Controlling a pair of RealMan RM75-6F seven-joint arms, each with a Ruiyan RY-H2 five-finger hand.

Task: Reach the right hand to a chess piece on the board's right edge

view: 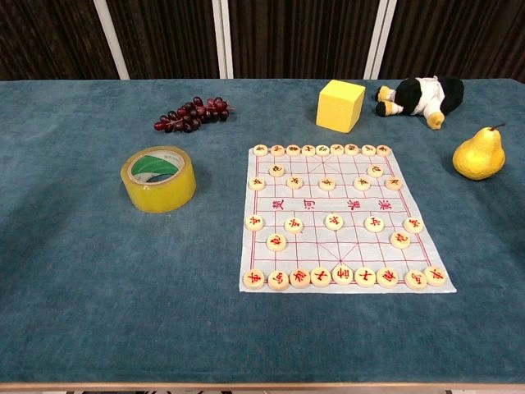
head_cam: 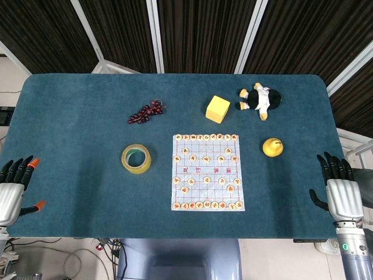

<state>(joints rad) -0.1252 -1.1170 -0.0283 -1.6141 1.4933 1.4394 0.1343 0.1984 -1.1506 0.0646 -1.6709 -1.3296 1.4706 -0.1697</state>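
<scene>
A white paper chess board (head_cam: 207, 172) (view: 336, 215) lies in the middle of the blue table, with several round pale pieces on it. Along its right edge sit pieces such as one at the near corner (head_cam: 239, 205) (view: 435, 275) and one midway (head_cam: 237, 181) (view: 413, 224). My right hand (head_cam: 339, 189) rests at the table's right edge, fingers spread, holding nothing, well right of the board. My left hand (head_cam: 13, 185) stays at the left edge, fingers apart and empty. Neither hand shows in the chest view.
A yellow pear (head_cam: 272, 147) (view: 478, 153) stands between the board and my right hand. A yellow cube (head_cam: 217, 108) (view: 340, 105), a plush penguin (head_cam: 259, 99) (view: 418, 96), dark grapes (head_cam: 145, 112) (view: 190, 114) and a tape roll (head_cam: 136, 158) (view: 159, 178) lie around.
</scene>
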